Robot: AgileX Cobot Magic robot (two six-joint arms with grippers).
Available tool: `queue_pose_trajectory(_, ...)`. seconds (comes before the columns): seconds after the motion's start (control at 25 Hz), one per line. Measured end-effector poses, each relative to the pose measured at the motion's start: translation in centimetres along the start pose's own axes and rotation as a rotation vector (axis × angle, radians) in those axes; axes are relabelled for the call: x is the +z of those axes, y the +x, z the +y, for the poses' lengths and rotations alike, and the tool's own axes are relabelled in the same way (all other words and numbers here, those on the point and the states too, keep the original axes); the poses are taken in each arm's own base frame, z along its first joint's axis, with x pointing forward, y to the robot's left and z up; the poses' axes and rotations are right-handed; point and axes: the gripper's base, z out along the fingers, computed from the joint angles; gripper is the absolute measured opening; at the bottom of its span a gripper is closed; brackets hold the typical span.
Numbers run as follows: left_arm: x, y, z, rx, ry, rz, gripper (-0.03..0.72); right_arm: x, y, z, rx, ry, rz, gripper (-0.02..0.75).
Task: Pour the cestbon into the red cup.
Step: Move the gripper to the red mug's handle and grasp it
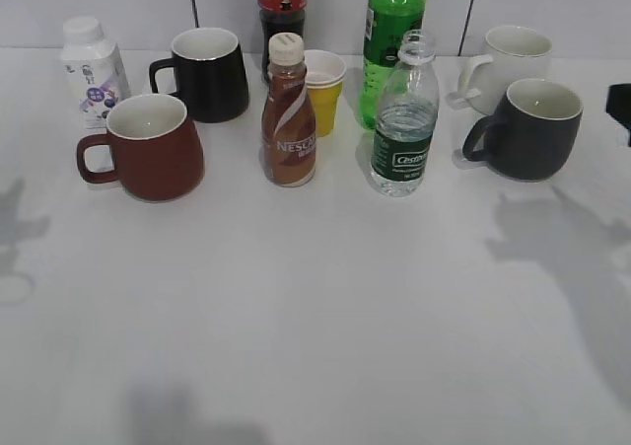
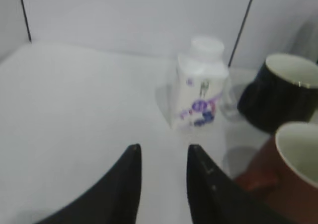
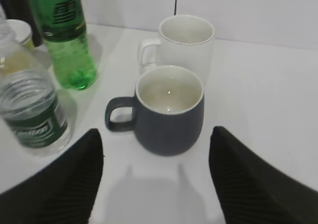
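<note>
- White tabletop (image 1: 315, 327) carries cestbon (image 1: 405, 119), uncapped, well apart from red cup (image 1: 153, 147).
- Right gripper (image 3: 156, 179) spread wide, empty: grasp below the label, keep upright.
- Left gripper (image 2: 164, 157) parted, empty.

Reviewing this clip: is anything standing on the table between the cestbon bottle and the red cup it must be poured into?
Yes. The brown Nescafe bottle stands upright directly between the cestbon and the red cup. The yellow paper cup sits just behind that line.
</note>
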Motion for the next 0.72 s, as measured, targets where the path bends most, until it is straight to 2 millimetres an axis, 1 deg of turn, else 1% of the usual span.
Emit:
queue_pose_trajectory(0.12, 0.0, 2.1, -1.1, 0.003, 0.050, 0.060, 0.241, 1.3, 0.3, 0.4, -0.026, -0.009, -0.019, 0.501)
queue_pose_trajectory(0.28, -1.5, 4.9, -3.2, 0.058, 0.175, 0.103, 0.241, 2.3, 0.6, 1.9, -0.086, -0.064, -0.044, 0.501)
queue_pose_trajectory(0.36, -2.1, 6.0, -3.7, 0.076, 0.207, 0.137, 0.241, 2.7, 0.7, 2.3, -0.095, -0.080, -0.046, 0.501)
queue_pose_trajectory(0.48, -2.0, 6.6, -3.9, 0.080, 0.213, 0.139, 0.241, 3.2, 1.1, 2.6, -0.099, -0.088, -0.033, 0.501)
queue_pose_trajectory(0.6, -1.3, 6.5, -3.9, 0.077, 0.211, 0.058, 0.243, 3.3, 1.1, 2.6, -0.102, -0.088, -0.037, 0.501)
queue_pose_trajectory(0.72, -0.2, 7.2, -4.0, 0.088, 0.202, 0.011, 0.267, 3.3, 1.0, 2.6, -0.102, -0.086, -0.055, 0.501)
